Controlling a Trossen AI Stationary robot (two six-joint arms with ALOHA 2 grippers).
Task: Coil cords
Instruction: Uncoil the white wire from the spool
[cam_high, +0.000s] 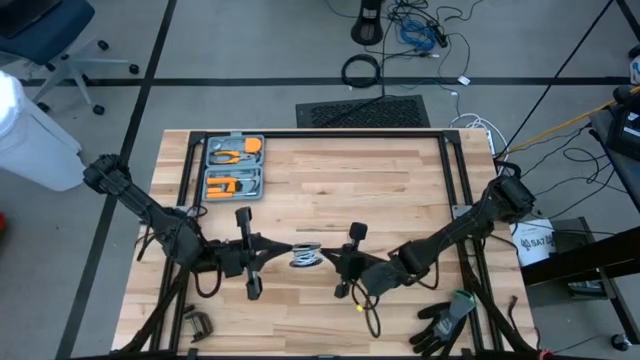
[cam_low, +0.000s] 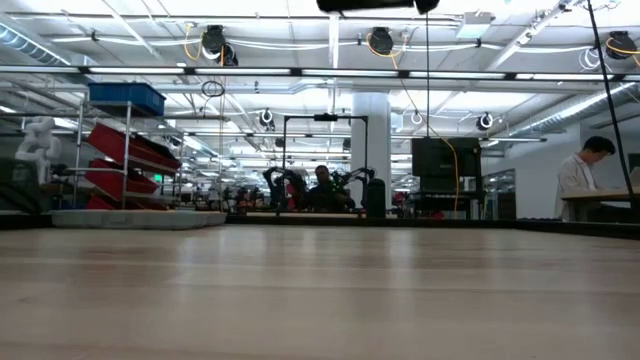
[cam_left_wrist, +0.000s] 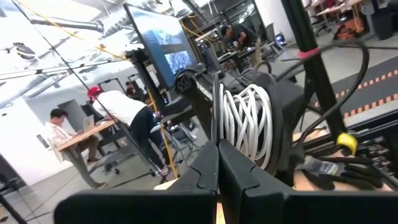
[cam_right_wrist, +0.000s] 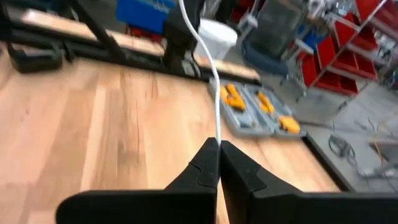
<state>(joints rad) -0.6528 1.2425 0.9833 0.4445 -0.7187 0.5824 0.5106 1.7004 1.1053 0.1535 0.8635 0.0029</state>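
Observation:
The white cord shows as a bundle of several loops (cam_left_wrist: 245, 124), held above the table's middle (cam_high: 305, 255) between my two grippers. My left gripper (cam_left_wrist: 217, 148) comes in from the table's left (cam_high: 275, 250) and is shut at the bundle's edge. My right gripper (cam_right_wrist: 217, 146) comes in from the right (cam_high: 337, 260) and is shut on a single run of the cord (cam_right_wrist: 208, 68). That run leads away toward the left arm's dark gripper (cam_right_wrist: 180, 34). The low view shows bare tabletop, the grey tool case and the room beyond. My left gripper pinches the near edge of the looped bundle (cam_left_wrist: 217, 115) between its two fingers, which lie about level and come from the table's left. The loops stand upright beside the fingertips, clear of the table. Whether it holds one strand or several cannot be told. My right gripper pinches a single strand of the cord (cam_right_wrist: 216, 134) between its two fingertips. The fingers slant slightly downward and come from the table's right. From the pinch the strand rises in a slack curve toward the left gripper, clear of the tabletop.
A grey tool case (cam_high: 233, 167) with orange tools lies open at the far left of the table. Black gloves (cam_high: 445, 320) lie at the near right and a small clamp (cam_high: 197, 325) at the near left. Bare wood spans the table's far middle and right.

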